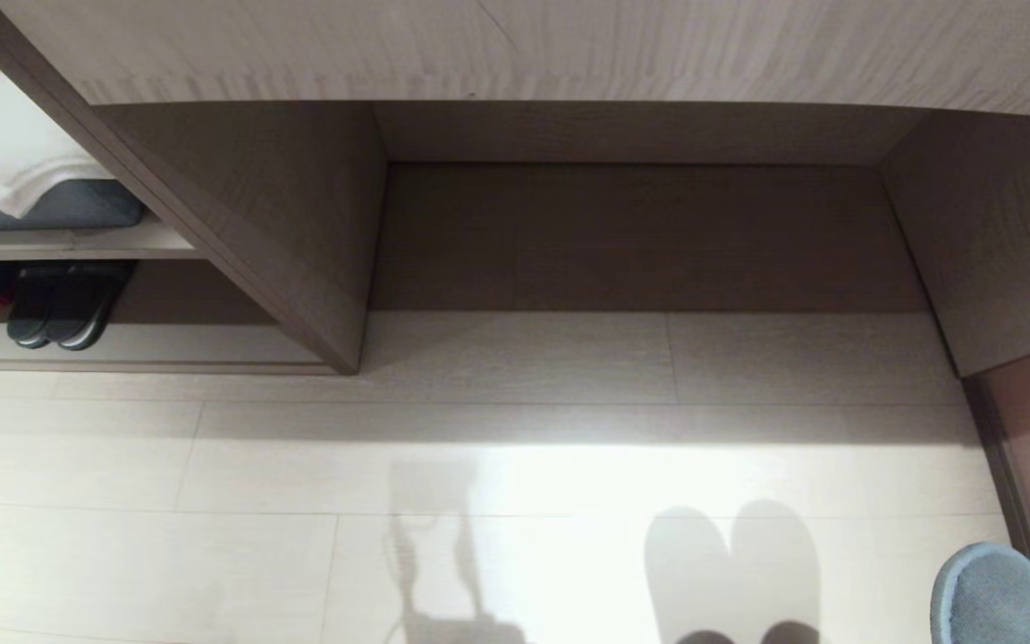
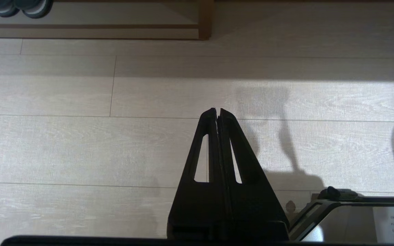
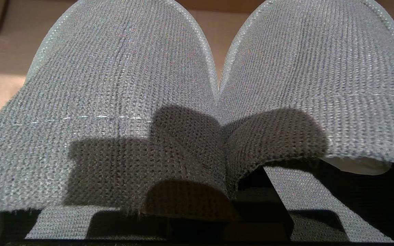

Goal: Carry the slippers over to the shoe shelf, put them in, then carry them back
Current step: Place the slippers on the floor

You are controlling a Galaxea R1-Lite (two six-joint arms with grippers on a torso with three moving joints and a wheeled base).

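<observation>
Grey knit slippers [image 3: 197,102] hang pinched at their inner band edges in the closed right gripper [image 3: 231,191], low at the robot's right. Carry step is in hand, judging by the shelf [image 1: 318,268] just ahead. Next call: aim into an open bay; left gripper [image 2: 217,112] idles closed, holding nothing.

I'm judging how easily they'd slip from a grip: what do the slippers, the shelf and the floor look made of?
Slippers: soft knitted or woven grey-blue fabric, matte; ribbed weave and stitching line show. The right pincer pinches their bands.
Shelf: beige board, probably laminate; printed-looking wood grain, flat sharp edges.
Floor: pale wood-look planks, slightly glossy; seams and a light reflection show.
</observation>
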